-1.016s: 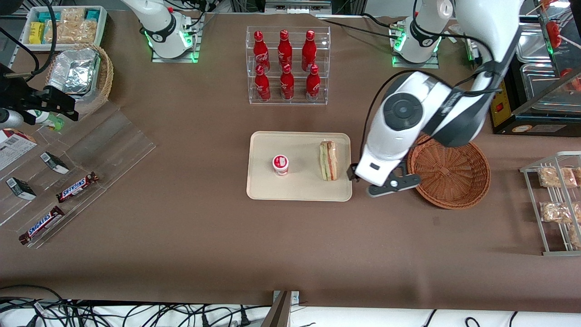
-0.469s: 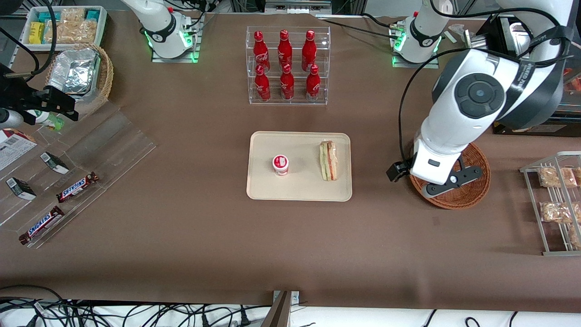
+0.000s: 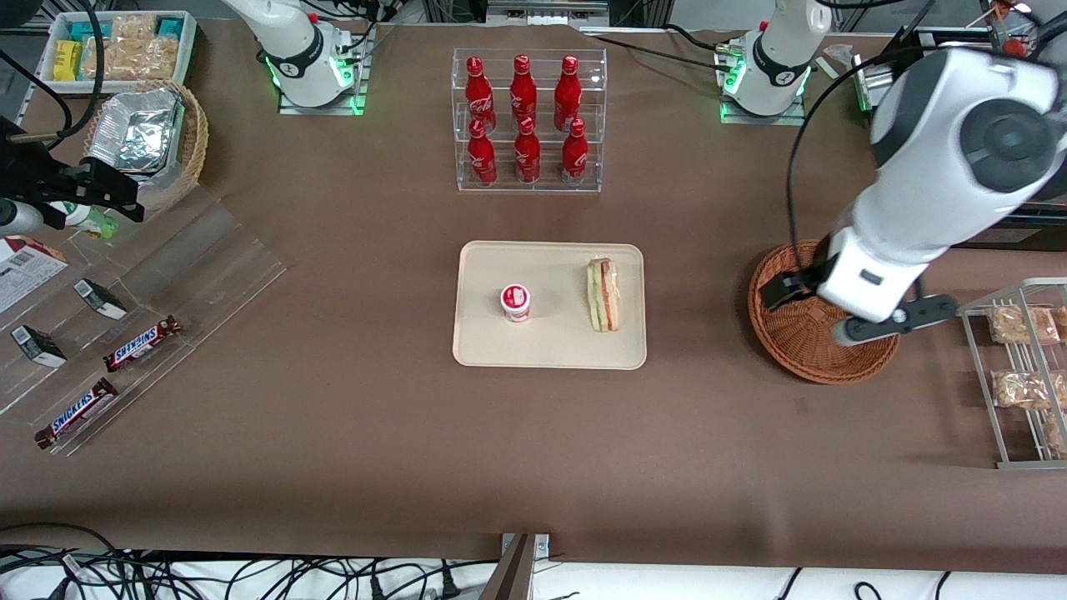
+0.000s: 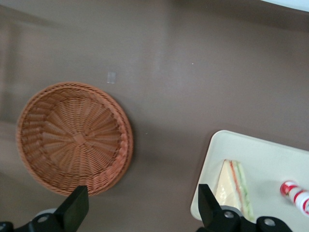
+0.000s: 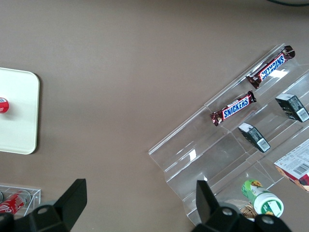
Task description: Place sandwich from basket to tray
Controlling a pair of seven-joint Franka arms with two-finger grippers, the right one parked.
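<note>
The sandwich [image 3: 603, 294] lies on the tray [image 3: 550, 350], close to the rim on the working arm's side, with a small red-and-white cup [image 3: 515, 302] near it toward the parked arm's end. Bare tray surface shows between the two and nearer the front camera. The basket [image 3: 800, 346] sits well apart from the tray toward the working arm's end, with a wide strip of bare brown table [image 3: 533, 450] between them. The gripper [image 4: 142, 205] hangs above the basket's edge on the tray's side, its fingers [image 4: 75, 209] spread wide with nothing between them. A wire rack of bagged snacks [image 3: 1021, 367] stands just beside the basket, toward the table's end.
</note>
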